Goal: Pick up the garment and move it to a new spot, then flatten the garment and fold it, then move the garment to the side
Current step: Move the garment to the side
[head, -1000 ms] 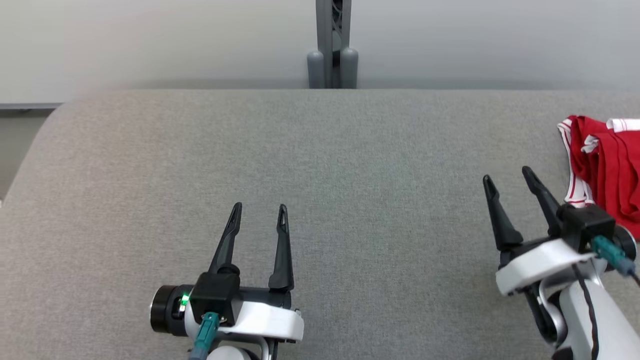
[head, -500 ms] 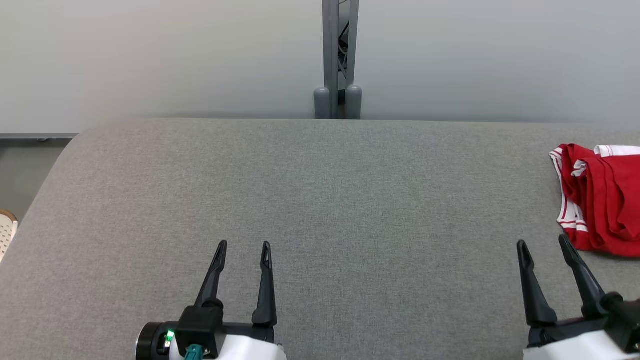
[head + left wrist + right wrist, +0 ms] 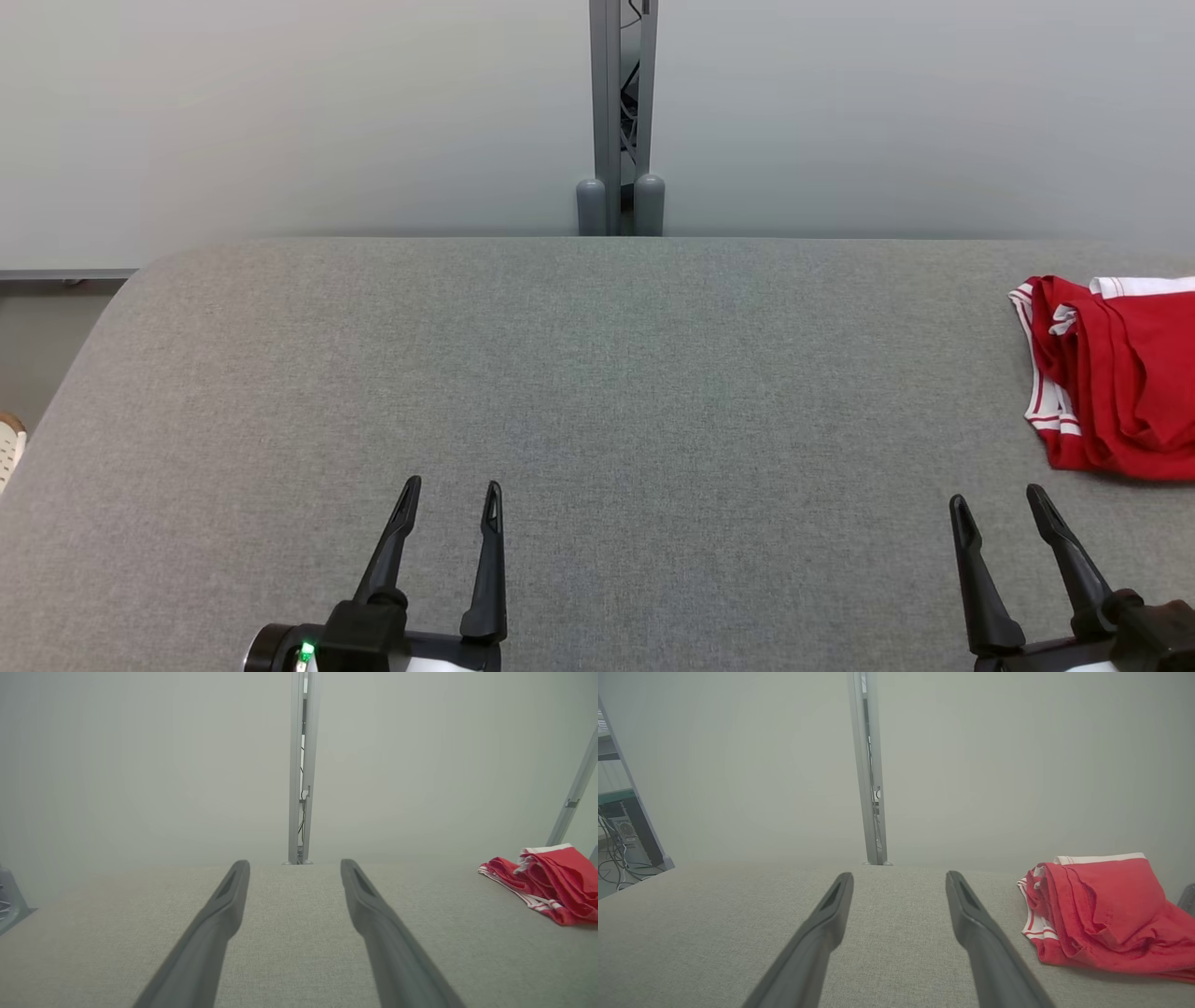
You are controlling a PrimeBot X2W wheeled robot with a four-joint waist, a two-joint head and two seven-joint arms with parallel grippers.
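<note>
Head view checked first. Noted a shift of the whole frame against one second back; put down to camera motion, not to any move of the table [image 3: 560, 392]. Allowing for that, found the right gripper [image 3: 996, 495] pulled away from the garment [image 3: 1125, 373]: then just beside its near hem and angled, now low at the lower right, well apart from the cloth, with fingers spread and holding nothing. Found the left gripper [image 3: 452, 483] likewise drawn back toward the bottom edge, with fingers apart and nothing between them. Confirmed both gaps in the wrist views, with bare grey fabric between the fingers.

Read as a release followed by a retreat to rest. Judged the last step, moving to the side, probably done; no further grasp set up.

Garment: red, with white striped trim and a white band along the far edge. Located at the far right of the table, cut by the frame edge in the head view. Lying in a compact stack of several layers, roughly but not neatly aligned, rippled on top. Touching neither gripper. Cannot tell garment type for certain; possibly shorts.
</note>
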